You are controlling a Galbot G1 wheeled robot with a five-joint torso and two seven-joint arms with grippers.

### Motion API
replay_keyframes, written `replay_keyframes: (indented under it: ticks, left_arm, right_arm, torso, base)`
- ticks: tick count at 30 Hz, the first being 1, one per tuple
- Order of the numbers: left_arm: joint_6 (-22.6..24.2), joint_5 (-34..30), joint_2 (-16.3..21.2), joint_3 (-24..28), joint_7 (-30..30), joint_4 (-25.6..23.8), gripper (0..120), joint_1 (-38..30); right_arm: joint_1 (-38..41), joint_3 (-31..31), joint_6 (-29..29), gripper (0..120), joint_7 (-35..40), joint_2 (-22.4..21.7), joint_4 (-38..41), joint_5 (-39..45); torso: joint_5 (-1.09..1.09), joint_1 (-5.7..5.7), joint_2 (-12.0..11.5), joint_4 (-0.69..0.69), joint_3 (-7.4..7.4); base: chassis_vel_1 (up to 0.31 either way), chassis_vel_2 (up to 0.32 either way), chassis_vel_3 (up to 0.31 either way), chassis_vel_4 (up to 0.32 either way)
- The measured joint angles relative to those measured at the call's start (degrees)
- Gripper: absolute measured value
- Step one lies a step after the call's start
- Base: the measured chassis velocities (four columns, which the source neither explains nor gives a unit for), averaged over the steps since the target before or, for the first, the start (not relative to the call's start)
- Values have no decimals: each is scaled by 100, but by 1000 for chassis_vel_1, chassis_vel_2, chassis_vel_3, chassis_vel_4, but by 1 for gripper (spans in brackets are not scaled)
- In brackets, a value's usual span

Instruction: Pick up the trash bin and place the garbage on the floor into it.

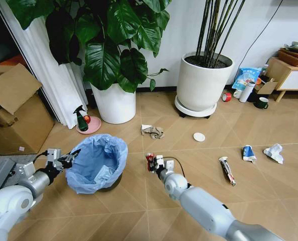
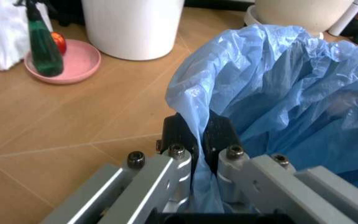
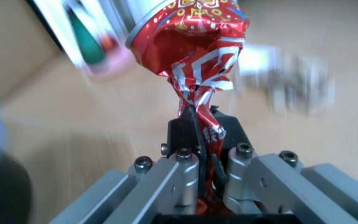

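The left gripper (image 2: 202,140) has its jaws clamped on the baggy light-blue liner rim of the small black trash bin (image 1: 96,163). At the bin's three o'clock, the right gripper (image 3: 204,133) pinches the crushed red can (image 3: 195,42), whose patterned foil the right wrist view reveals.

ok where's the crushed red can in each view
Head view: the crushed red can sits mid-frame, pinched in the right claw, right of the trash bin.
Left wrist view: not in it.
Right wrist view: can sticks up from the claw.
Shared landmark: green spray bottle.
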Motion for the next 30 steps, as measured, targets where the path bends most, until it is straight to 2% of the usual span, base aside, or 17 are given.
replay_keyframes:
  ticks: [5, 10, 19, 26, 30]
  left_arm:
    - [1, -120, 94, 149, 25, 77, 0, -97]
    - [1, -173, 135, 251, 78, 119, 0, -192]
    - [3, -221, 146, 354, 90, 102, 0, -350]
    - [7, -237, 142, 362, 88, 48, 0, -371]
    - [16, -261, 115, 361, 71, -19, 0, -382]
  right_arm:
    - [314, 12, 848, 0, -673, -260, 446, -241]
    - [708, -224, 1201, 0, -1224, -272, 673, -65]
    - [1244, -703, 1395, 0, -1702, 148, 887, 393]
    - [1385, -1407, 1396, 0, -1910, 346, 796, 591]
    - [1382, -1603, 1338, 14, -1917, 430, 710, 581]
  torso:
    - [0, 0, 0, -1, 0]
    - [0, 0, 0, 0, 0]
    - [-1, 0, 0, 2, 0]
    - [-2, 0, 0, 0, 0]
    - [-1, 0, 0, 0, 0]
  base:
    - [0, 0, 0, 0]
    - [0, 0, 0, 0]
    - [0, 0, 0, 0]
    - [0, 0, 0, 0]
    - [0, 0, 0, 0]
